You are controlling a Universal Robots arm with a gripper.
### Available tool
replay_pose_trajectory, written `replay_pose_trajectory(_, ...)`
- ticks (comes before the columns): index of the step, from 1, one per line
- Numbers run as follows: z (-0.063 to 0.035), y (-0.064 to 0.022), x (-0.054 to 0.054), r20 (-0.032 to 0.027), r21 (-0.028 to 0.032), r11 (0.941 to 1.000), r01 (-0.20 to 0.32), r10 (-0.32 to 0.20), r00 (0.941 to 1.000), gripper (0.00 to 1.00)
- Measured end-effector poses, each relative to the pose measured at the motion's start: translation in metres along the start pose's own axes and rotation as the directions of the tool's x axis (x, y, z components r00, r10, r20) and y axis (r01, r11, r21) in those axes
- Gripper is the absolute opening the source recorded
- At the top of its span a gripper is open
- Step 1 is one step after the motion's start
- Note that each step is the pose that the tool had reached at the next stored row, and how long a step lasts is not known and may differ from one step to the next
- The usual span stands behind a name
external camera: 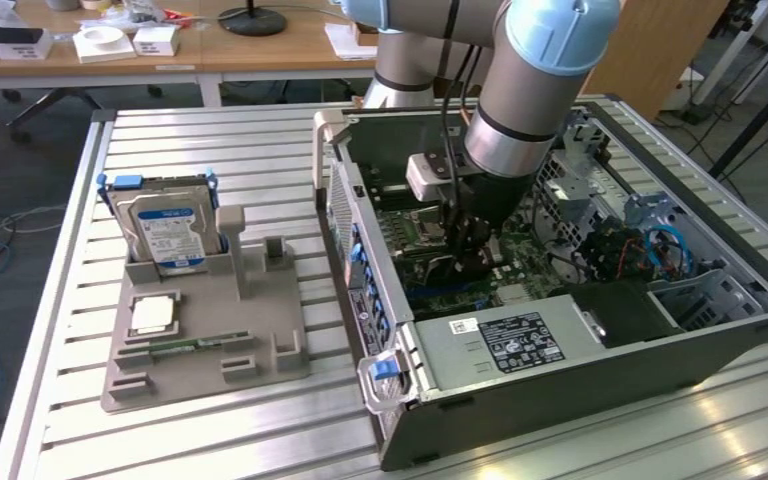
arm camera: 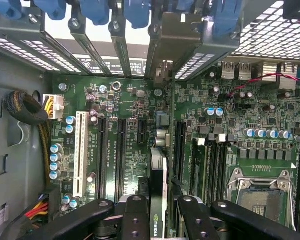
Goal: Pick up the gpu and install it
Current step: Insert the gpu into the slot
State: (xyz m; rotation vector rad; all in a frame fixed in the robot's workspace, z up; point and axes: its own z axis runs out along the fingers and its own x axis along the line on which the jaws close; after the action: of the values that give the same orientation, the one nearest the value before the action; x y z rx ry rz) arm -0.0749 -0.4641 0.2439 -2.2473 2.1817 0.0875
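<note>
Dark thin flat expansion-card gpu (arm camera: pixel 158 172), edge-on, pale logo on its edge, grey metal end bracket, clamped between fingers of black gripper (arm camera: pixel 162 217), upright over slots of green motherboard (arm camera: pixel 190 110), inside open grey computer case (external camera: pixel 584 395), seating unclear

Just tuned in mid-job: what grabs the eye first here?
The big grey-and-blue arm reaches into the open computer case on the slatted table. In the wrist view, the pincer grips a graphics card edge-on over the green motherboard. At the exterior view's left, a blue-labelled hard drive stands in a grey holder.
</note>
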Motion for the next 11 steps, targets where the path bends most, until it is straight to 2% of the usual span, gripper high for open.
replay_pose_trajectory(11, 0.0000, 0.0000, 0.0010, 0.0000, 0.0000, 1.0000, 0.000, 0.000, 1.0000, 0.27)
